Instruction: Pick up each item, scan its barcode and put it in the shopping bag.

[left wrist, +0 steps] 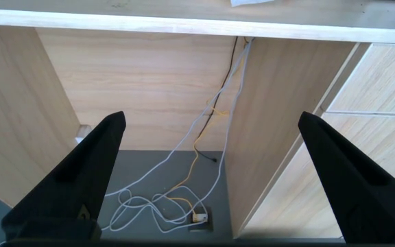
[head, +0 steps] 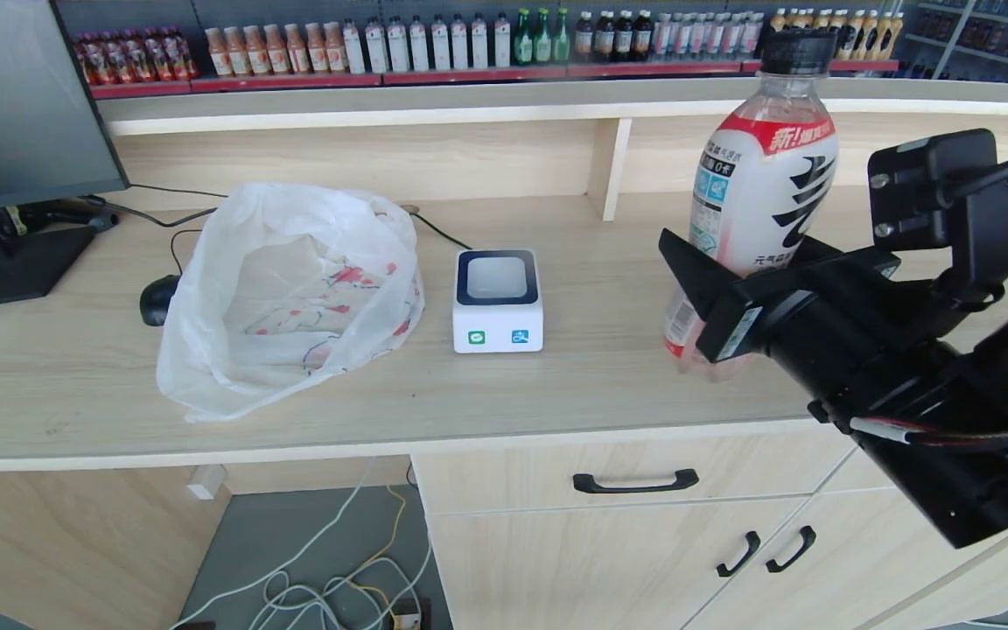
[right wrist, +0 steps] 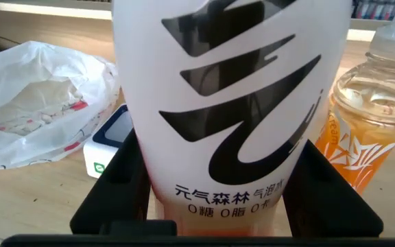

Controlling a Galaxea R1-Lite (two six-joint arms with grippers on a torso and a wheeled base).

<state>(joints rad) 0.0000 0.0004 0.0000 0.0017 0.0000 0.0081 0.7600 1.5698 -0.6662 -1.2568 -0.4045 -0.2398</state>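
A clear drink bottle with a white, red and black label and a black cap hangs upright above the right part of the counter, and my right gripper is shut on its lower body. The same bottle stands between the black fingers in the right wrist view. A white scanner box sits mid-counter, left of the bottle. The white plastic shopping bag lies open further left. My left gripper is open in front of the counter with nothing between its fingers.
An orange-labelled bottle stands on the counter behind the held one. A black mouse and a monitor are at the left. A raised wooden ledge backs the counter; drawers and loose cables lie below.
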